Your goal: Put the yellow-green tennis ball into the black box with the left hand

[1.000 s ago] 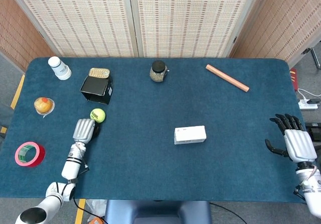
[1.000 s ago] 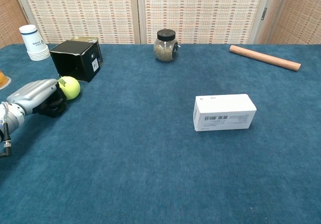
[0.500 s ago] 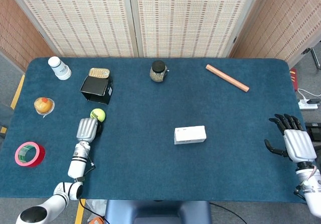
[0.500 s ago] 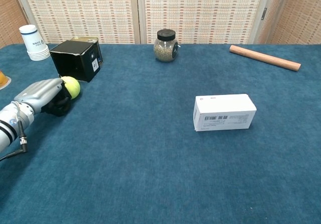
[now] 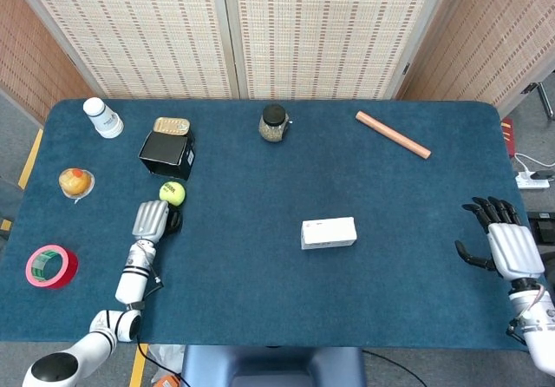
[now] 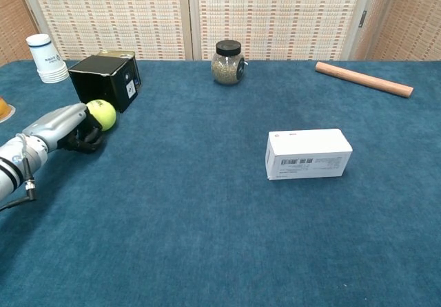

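Observation:
The yellow-green tennis ball (image 5: 173,193) (image 6: 101,114) lies on the blue table just in front of the black box (image 5: 167,154) (image 6: 103,80), which stands at the back left with its open side facing the ball. My left hand (image 5: 153,220) (image 6: 66,127) lies low on the table right in front of the ball. Its fingers bend downward, its thumb sticks out to the side, and its fingertips touch the ball without enclosing it. My right hand (image 5: 505,245) rests at the table's right edge with its fingers spread and nothing in it; the chest view does not show it.
A white cup (image 5: 103,117) and a tin (image 5: 172,126) stand behind the box. A spice jar (image 5: 273,123), a wooden rod (image 5: 392,134) and a white carton (image 5: 329,232) lie further right. An orange (image 5: 75,181) and a red tape roll (image 5: 50,265) sit at the left edge.
The left hand has crept forward, and the ball has shifted a little toward the black box ahead of its fingertips. The right hand has stayed put.

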`<control>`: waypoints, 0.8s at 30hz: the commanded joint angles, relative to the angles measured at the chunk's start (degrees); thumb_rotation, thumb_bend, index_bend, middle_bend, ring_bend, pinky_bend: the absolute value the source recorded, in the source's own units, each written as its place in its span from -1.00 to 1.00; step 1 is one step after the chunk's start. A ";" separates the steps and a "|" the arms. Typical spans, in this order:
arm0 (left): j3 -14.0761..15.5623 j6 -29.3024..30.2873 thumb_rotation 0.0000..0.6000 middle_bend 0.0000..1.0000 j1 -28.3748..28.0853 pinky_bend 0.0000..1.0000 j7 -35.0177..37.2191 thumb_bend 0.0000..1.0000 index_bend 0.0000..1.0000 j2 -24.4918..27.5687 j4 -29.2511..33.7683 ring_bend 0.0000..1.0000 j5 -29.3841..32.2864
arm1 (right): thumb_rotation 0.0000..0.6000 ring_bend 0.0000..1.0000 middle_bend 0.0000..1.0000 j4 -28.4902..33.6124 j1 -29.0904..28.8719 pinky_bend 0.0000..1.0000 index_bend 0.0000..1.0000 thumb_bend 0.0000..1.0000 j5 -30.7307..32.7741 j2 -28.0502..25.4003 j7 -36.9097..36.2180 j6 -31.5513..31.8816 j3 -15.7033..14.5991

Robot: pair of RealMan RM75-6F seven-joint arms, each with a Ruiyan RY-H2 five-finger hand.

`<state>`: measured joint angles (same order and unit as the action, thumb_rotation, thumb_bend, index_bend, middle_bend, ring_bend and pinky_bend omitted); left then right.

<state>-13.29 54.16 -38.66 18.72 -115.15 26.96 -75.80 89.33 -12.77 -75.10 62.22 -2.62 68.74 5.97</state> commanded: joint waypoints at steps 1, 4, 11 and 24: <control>-1.93 -1.36 -0.32 -0.96 -3.30 -1.00 2.28 -0.34 -0.61 2.17 0.31 -1.00 0.62 | 1.00 -1.00 -0.81 -0.02 -0.26 -1.00 -0.62 -0.35 0.08 0.11 0.29 -0.31 0.02; -5.11 -0.51 -0.33 -1.00 -5.70 -1.00 1.14 -0.34 -0.72 2.28 -1.30 -1.00 2.82 | 1.00 -1.00 -0.81 -0.07 -0.52 -1.00 -0.62 -0.35 0.19 0.22 0.51 -0.67 0.05; -6.80 0.25 -0.55 -1.00 -7.29 -1.00 2.01 -0.34 -0.80 2.58 -5.05 -1.00 4.31 | 1.00 -1.00 -0.81 -0.02 -0.53 -1.00 -0.62 -0.35 0.13 0.01 0.11 -0.79 -0.07; -4.03 -0.59 -0.56 -1.00 -5.35 -1.00 3.22 -0.34 -0.77 2.51 -5.02 -1.00 3.34 | 1.00 -1.00 -0.81 0.25 -0.16 -1.00 -0.62 -0.35 -0.73 -0.21 -0.36 0.20 -0.35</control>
<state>-17.34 53.58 -44.02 21.96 -112.66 21.92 -72.47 89.58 -12.95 -75.80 62.03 -2.96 68.91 5.63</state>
